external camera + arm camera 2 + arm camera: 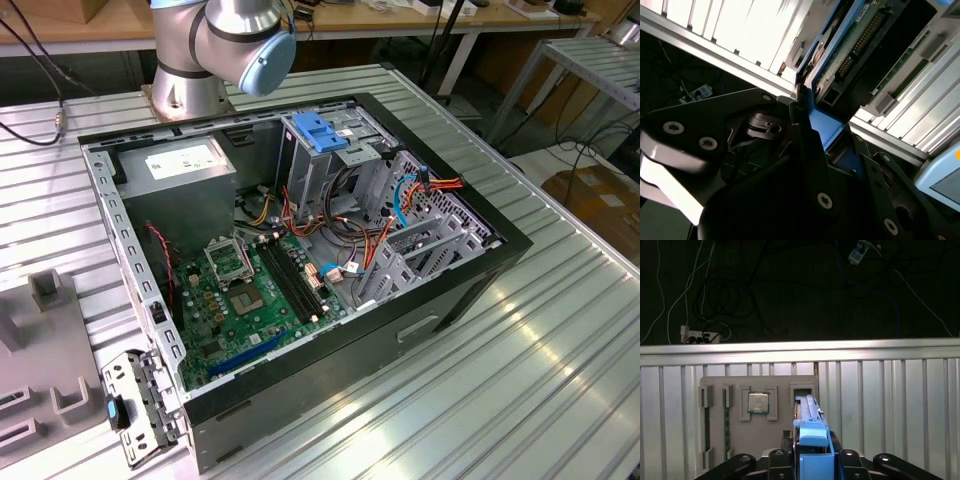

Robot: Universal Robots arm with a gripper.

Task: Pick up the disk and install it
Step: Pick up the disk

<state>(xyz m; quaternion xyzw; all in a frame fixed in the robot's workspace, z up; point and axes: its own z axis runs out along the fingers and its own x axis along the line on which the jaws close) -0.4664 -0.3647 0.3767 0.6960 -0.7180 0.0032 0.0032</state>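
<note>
First wrist view: gripper (812, 452) fingers clamped on the disk (807, 407), upright in the grey tray's (780, 435) slot beside a chip (759, 402). Second wrist view catches its circuit board (855, 45). Exterior view: open computer case (330, 370).

Looks like a robotics workshop: ribbed aluminium table (560, 380) carrying an opened computer case (330, 370), robot arm base (190, 90) at its far edge, wooden workbenches (400, 22) and cables (45, 70) beyond.
</note>
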